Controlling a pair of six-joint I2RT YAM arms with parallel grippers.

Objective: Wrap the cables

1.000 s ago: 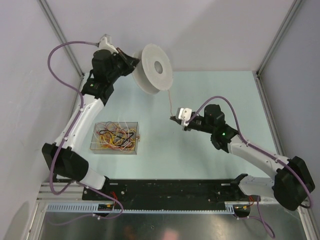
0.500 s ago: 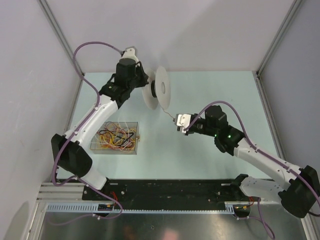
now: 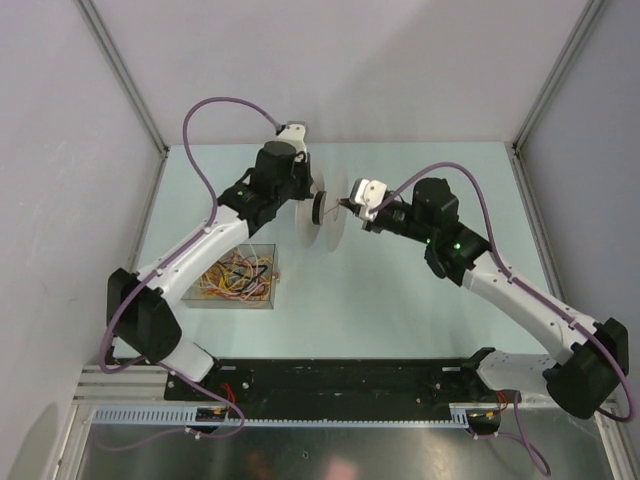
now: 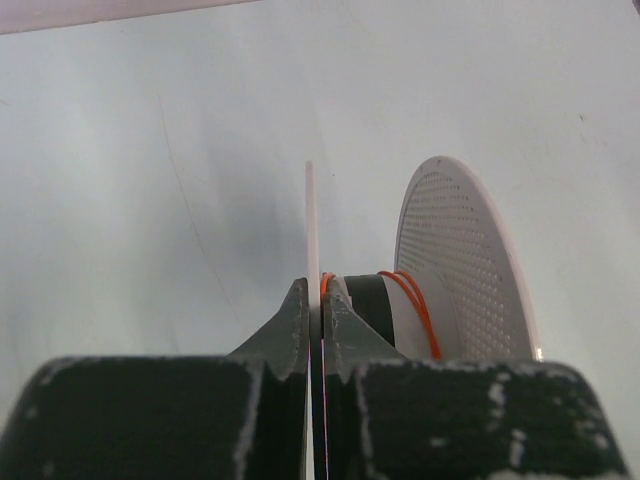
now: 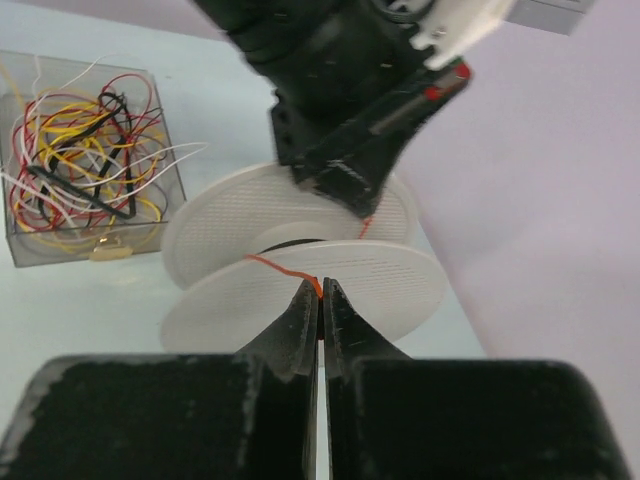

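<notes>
1. My left gripper (image 4: 312, 310) has its jaws nearly shut, pinching the thin near flange (image 4: 309, 225) of the white spool (image 3: 327, 218). In the left wrist view that flange shows edge-on between the two tips.
2. My right gripper (image 5: 318, 292) has its jaws pressed together, with the orange cable (image 5: 285, 271) nipped at the very tips.
3. From that pinch the orange cable runs left and slightly up, into the gap between the two flanges. The right wrist view shows it drawn fairly straight.
4. The left wrist view shows orange turns lying around the hub (image 4: 368, 300), to the right of the clamped flange. The far flange (image 4: 465, 260) is perforated and stands upright beyond them.
5. From above, both grippers meet at the spool over the far middle of the table (image 3: 420, 290), the left from the left side and the right just beside it on the right. The spool does not touch the table.
6. The other cables (image 5: 85, 165) lie in a yellow, red, white and black tangle inside a clear box (image 3: 230, 303). The box sits on the table left of the spool, beside my left forearm.
</notes>
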